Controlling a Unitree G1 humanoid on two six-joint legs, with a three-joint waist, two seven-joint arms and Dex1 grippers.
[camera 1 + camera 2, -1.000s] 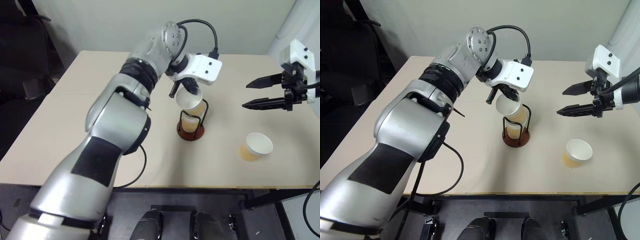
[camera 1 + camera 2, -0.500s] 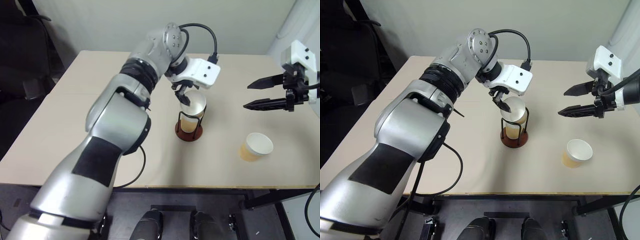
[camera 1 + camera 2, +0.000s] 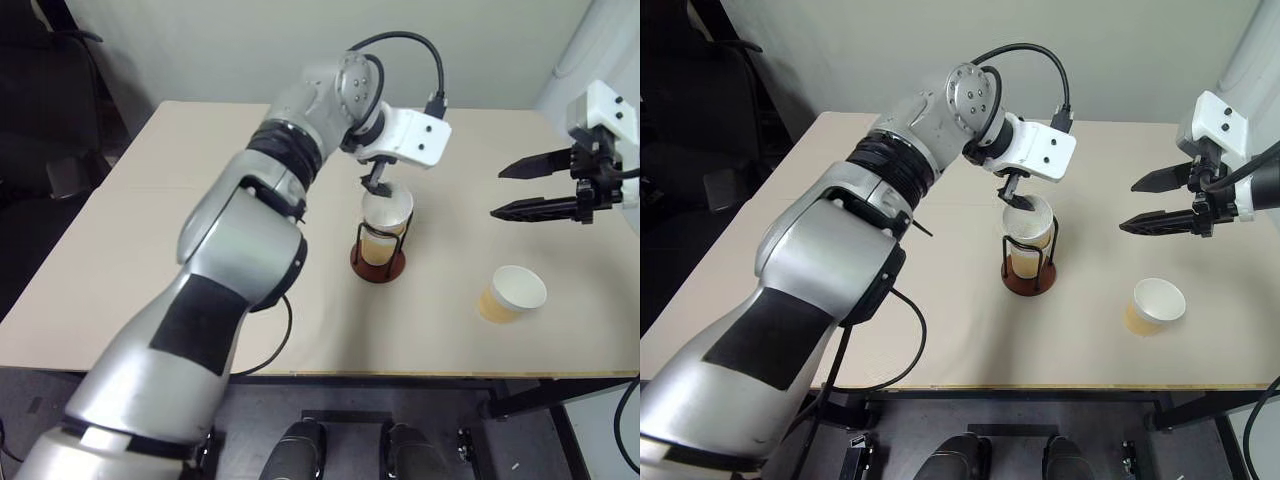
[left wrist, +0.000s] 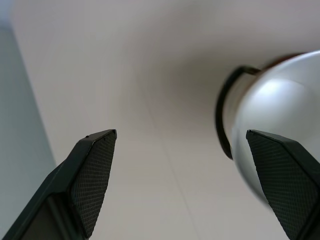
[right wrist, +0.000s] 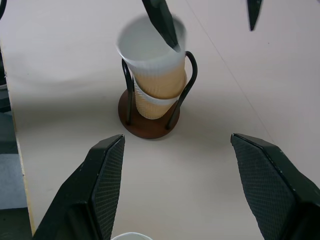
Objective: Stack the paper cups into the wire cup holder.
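A: What's sitting in the wire cup holder point(image 5: 152, 112)?
B: Two paper cups, nested. The top cup point(image 5: 152, 55) is riding high on the lower cup point(image 5: 150, 105), its white rim standing above the wire loops. The holder is standing upright on its reddish-brown disc base, mid-table.

A: And the third cup point(image 3: 511, 293)?
B: Sitting upright and loose on the table point(image 3: 130, 240), toward the robot's right and nearer the front edge, well apart from the holder.

A: Anything else around, anything blocking?
B: A black cable is hanging off the table's front edge under the left arm. The left arm itself is reaching across over the holder.

A: Left gripper point(image 3: 379, 184)?
B: Hovering right above the top cup, pointing down at it. Fingers are spread wide, gripping nothing. One fingertip point(image 5: 162, 22) is dipping at the cup's mouth; can't tell if it's touching the rim.

A: Right gripper point(image 3: 1155, 201)?
B: Hanging in the air over the table's right side, above and behind the loose cup, pointing toward the holder. Its fingers are spread too, and empty.
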